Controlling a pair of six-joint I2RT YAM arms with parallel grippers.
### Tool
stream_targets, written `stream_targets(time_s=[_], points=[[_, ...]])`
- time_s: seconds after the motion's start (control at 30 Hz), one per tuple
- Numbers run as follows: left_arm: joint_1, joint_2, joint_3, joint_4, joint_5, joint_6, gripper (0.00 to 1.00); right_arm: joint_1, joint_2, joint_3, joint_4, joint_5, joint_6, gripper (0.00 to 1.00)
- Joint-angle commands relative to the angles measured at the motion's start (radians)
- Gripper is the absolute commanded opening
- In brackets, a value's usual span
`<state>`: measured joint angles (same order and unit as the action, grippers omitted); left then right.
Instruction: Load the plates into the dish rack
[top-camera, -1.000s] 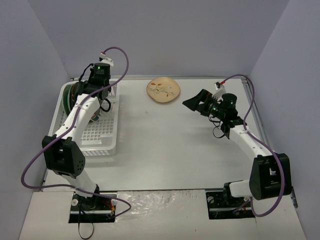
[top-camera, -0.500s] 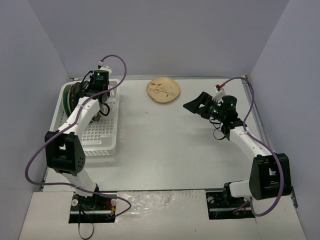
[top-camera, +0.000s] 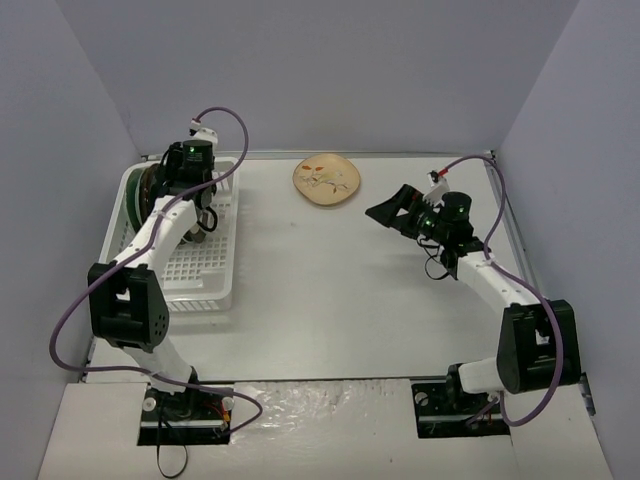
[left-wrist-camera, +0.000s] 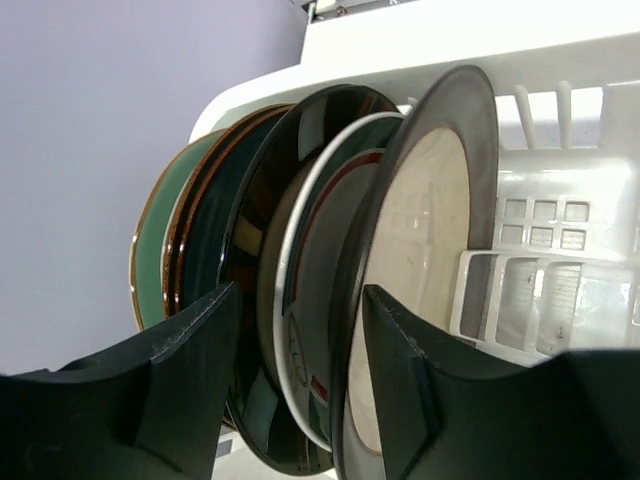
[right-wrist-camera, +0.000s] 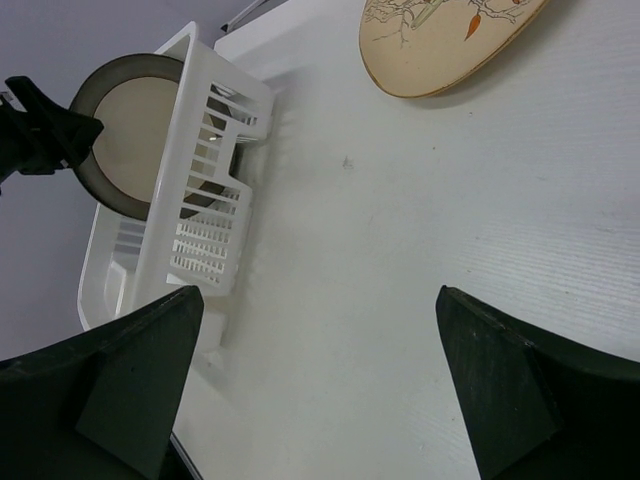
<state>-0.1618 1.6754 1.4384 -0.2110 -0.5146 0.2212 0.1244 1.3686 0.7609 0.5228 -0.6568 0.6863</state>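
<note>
Several plates (left-wrist-camera: 300, 230) stand on edge in the dish rack (left-wrist-camera: 560, 260), which sits at the table's left (top-camera: 190, 275). From the rack's end they are teal, dark blue, white with a teal-red rim, and a dark-rimmed beige plate (left-wrist-camera: 420, 230) nearest. My left gripper (left-wrist-camera: 300, 288) is open. Its fingers straddle the rims of the white plate and the beige plate, with a gap at the left finger. It also shows over the rack in the top view (top-camera: 200, 220). A tan floral plate (top-camera: 326, 181) lies flat at the table's back. My right gripper (top-camera: 388, 208) is wide open and empty, to the right of it.
In the right wrist view the rack (right-wrist-camera: 190, 200) is at the left with the beige plate (right-wrist-camera: 130, 135) rising above its wall. The floral plate (right-wrist-camera: 440, 40) is at the top. Bare white table (right-wrist-camera: 420, 260) lies under the right gripper (right-wrist-camera: 318, 292). Purple walls enclose the table.
My left wrist has moved down slightly toward the stack of standing plates. The right arm has barely moved and the floral plate has stayed put.
</note>
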Motion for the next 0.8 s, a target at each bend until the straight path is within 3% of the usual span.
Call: stream_targets(time_s=[0.0, 0.37, 0.5, 0.77], points=[[0.007, -0.081, 0.045, 0.080, -0.026, -0.010, 0.52, 0.016, 0.040, 0.047, 0.088, 0.055, -0.012, 1.00], [-0.002, -0.258, 0.118, -0.074, 0.104, -0.169, 0.95, 0.073, 0.353, 0.223, 0.183, 0.240, 0.003, 0.97], [-0.004, -0.364, 0.078, -0.155, 0.195, -0.279, 0.97, 0.089, 0.485, 0.302, 0.199, 0.302, 0.025, 0.95], [-0.004, -0.611, -0.208, -0.147, 0.376, -0.404, 0.97, 0.111, 0.701, 0.471, 0.205, 0.382, 0.074, 0.91]])
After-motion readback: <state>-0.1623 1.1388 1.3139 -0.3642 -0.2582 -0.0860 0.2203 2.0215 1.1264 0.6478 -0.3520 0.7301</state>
